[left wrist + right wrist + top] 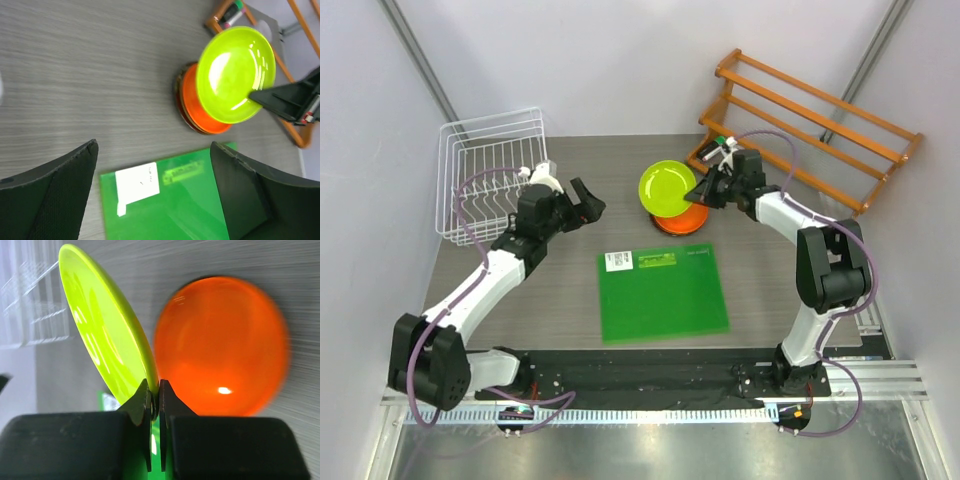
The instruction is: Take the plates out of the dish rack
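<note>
Right end effector [155, 396] is pinched fully shut on the rim of the lime green plate [667, 186], its two thin fingertips meeting on either face of the edge. That edge grip carries the plate tilted, not flat, its face turned toward the left of the frame in the right wrist view. The plate hangs just above and partly over the orange plate [220, 345], which lies flat on the bench [560, 275] right of centre in the top view, so the lime one seems meant to be lowered onto it as the top of the pile. In the left wrist view a dark edge shows under the orange plate, which suggests more plates below; how many cannot be told. The left end effector [586, 200] stands wide open and holds nothing, hovering over bare bench between the pile and the dish rack [492, 128], well apart from both. The white wire rack sits at the upper left of the top view, and no plate is visible among its prongs, so the unloading looks nearly finished. A flat green mat [662, 293] with a white label lies at centre, just below the pile, with nothing on it. The wooden shelf rack [810, 120] leans at upper right.
</note>
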{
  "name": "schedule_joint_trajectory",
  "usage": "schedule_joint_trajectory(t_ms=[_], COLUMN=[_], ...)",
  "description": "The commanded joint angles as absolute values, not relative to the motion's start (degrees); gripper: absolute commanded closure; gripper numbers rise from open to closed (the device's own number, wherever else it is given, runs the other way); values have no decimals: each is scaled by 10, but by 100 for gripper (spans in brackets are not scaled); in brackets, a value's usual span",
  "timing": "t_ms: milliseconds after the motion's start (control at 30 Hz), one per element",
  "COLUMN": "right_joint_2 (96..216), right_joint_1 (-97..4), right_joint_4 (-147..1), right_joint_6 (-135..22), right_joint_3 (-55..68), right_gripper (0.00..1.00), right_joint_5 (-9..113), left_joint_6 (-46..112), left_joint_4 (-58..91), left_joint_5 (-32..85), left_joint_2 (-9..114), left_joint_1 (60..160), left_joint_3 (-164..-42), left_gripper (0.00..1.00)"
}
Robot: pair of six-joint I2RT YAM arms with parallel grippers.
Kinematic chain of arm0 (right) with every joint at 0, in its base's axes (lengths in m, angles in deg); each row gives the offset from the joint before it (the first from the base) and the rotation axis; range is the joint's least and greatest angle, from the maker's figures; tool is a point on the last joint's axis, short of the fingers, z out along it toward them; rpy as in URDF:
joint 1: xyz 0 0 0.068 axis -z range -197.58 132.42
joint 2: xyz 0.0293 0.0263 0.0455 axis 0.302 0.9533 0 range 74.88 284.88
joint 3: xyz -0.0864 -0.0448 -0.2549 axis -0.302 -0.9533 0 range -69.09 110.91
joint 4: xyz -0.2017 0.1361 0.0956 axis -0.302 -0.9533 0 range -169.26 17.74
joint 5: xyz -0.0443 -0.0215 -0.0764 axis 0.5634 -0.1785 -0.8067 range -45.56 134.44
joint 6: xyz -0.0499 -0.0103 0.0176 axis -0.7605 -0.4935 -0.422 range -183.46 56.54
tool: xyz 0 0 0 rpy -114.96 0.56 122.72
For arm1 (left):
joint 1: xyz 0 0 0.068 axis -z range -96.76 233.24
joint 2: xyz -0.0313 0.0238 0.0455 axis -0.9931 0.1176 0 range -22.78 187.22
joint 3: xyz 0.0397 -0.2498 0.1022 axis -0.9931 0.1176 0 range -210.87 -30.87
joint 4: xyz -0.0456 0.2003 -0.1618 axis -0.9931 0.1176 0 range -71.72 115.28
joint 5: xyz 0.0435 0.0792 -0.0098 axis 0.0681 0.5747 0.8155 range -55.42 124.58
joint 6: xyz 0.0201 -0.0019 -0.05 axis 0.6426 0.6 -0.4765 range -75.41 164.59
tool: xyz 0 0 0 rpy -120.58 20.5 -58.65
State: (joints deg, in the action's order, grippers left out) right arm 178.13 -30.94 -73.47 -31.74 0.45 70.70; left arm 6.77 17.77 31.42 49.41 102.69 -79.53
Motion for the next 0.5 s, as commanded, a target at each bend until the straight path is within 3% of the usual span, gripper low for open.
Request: schedule_joint_trajectory(t_ms=[0, 167, 467], right_joint_2=[1790, 1836, 1851], right_joint_1=[-298, -295, -294], right_joint_4=[-793, -817, -836], right_joint_6=[-361, -373, -389], right_joint_3=[50, 84, 89], right_gripper=[99, 99, 98], right_joint_5=[645, 628, 588], left_joint_6=[140, 173, 184], left_joint_4=[204, 233, 241], left_joint_5=[413, 488, 503], left_joint_2=[458, 470, 464], left_joint_1=[1027, 1027, 1027], left_joint_3=[-794, -790, -787], left_gripper=[1, 1, 1])
